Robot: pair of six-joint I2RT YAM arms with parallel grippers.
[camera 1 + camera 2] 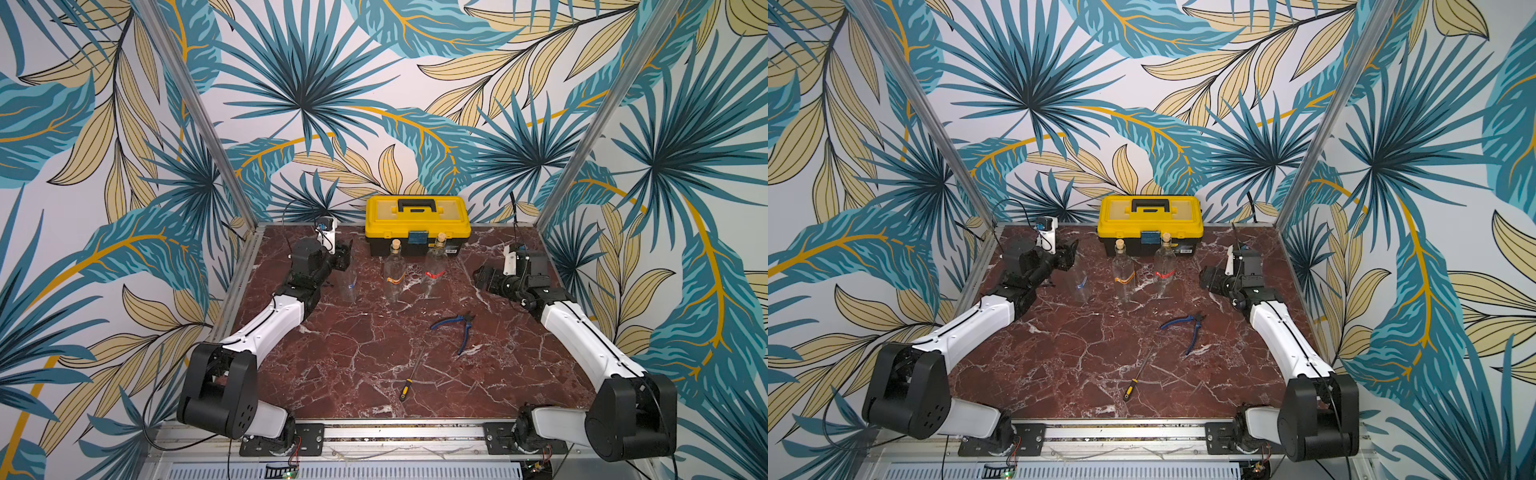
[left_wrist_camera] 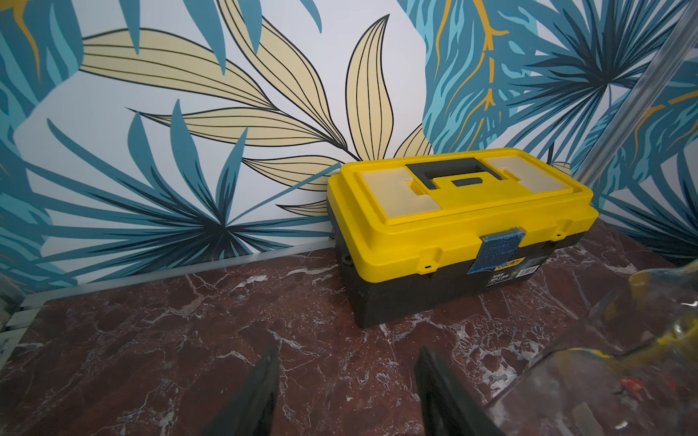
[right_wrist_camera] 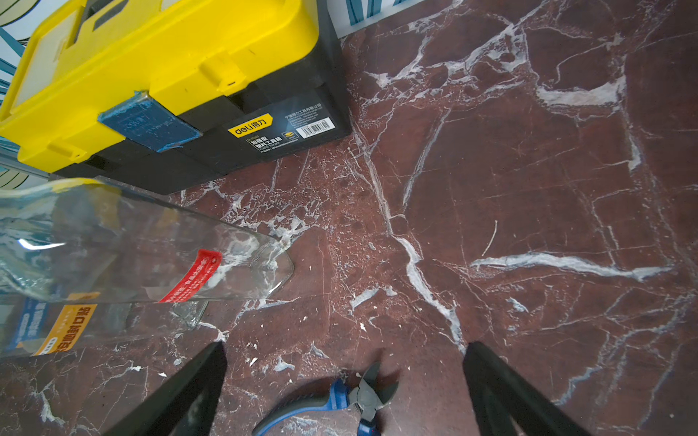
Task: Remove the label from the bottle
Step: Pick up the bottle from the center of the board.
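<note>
The left gripper (image 2: 349, 353) has its two fingers (image 2: 264, 389) apart with nothing between them. It sits just beside the top of the clear bottle (image 1: 348, 282) with the blue label (image 1: 352, 285), likely so it can grab it. The bottle stands upright on the table (image 1: 353, 365). The right gripper (image 3: 345, 345) is wide open and empty, well apart from it.

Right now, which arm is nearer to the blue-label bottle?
Left. The left arm ends just beside the blue-label bottle; the right arm ends beyond the other two bottles.
</note>
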